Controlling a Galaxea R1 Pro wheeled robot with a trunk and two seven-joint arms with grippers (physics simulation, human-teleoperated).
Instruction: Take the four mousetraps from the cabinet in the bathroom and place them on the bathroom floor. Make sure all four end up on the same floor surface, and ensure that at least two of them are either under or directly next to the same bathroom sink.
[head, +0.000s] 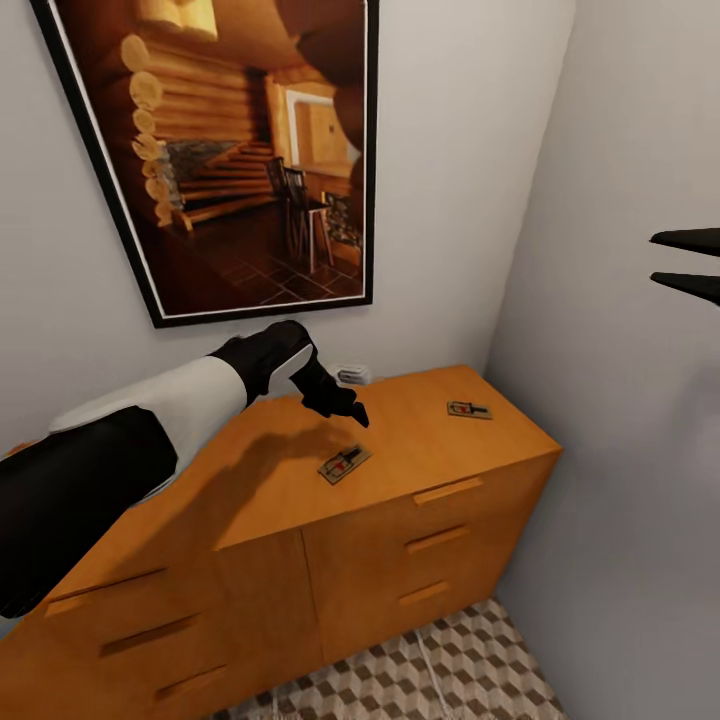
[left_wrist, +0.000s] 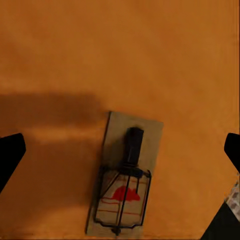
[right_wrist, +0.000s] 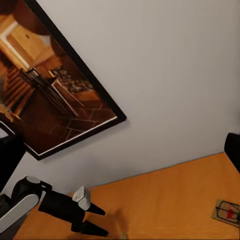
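Smooth matt orange-brown wood cabinet (head: 400, 500); below left gripper (left_wrist: 120, 150), pale wooden mousetrap (left_wrist: 127, 170) with dark metal wire. Matt black gripper fingers (left_wrist: 10, 152). Matt white wall (head: 460, 150).

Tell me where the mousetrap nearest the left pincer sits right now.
In the head view, the small brown wooden mousetrap lies on the orange-brown wooden cabinet top, just below the open left pincer.

1. cabinet (head: 420, 420): orange-brown wood.
2. mousetraps (head: 344, 464) (head: 469, 409): tan slabs, dark wire, red mark.
3. bathroom floor (head: 450, 675): brown, beige, white cube pattern.
4. left pincer (head: 345, 405): black.
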